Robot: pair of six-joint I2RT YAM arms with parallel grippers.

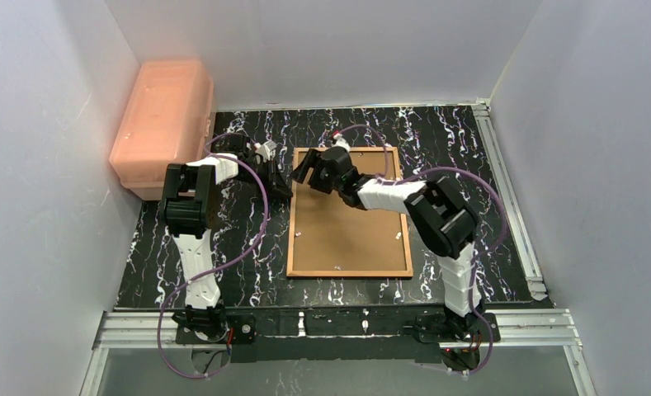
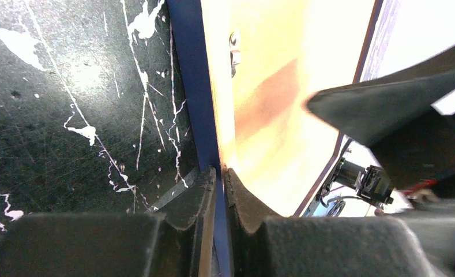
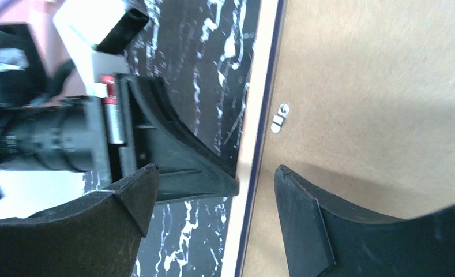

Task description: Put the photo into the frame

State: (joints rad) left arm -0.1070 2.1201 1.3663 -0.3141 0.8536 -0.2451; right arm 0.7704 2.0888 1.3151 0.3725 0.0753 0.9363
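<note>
The frame (image 1: 351,271) lies face down on the black marbled table, its plain brown backing board (image 1: 346,235) facing up. The photo is out of view. My left gripper (image 1: 282,188) is shut against the frame's left rim near the far corner. In the left wrist view its fingertips (image 2: 220,171) rest against the navy-blue edge (image 2: 193,86). My right gripper (image 1: 309,169) hovers open over that same rim. In the right wrist view its jaws (image 3: 213,170) straddle the frame's edge (image 3: 265,86), one fingertip over the table and one over the backing board (image 3: 375,86).
A small metal turn clip (image 3: 279,117) sits on the backing near the left rim. A pink plastic box (image 1: 163,124) stands at the back left against the wall. Aluminium rails run along the right side (image 1: 511,206) and the near edge (image 1: 346,326).
</note>
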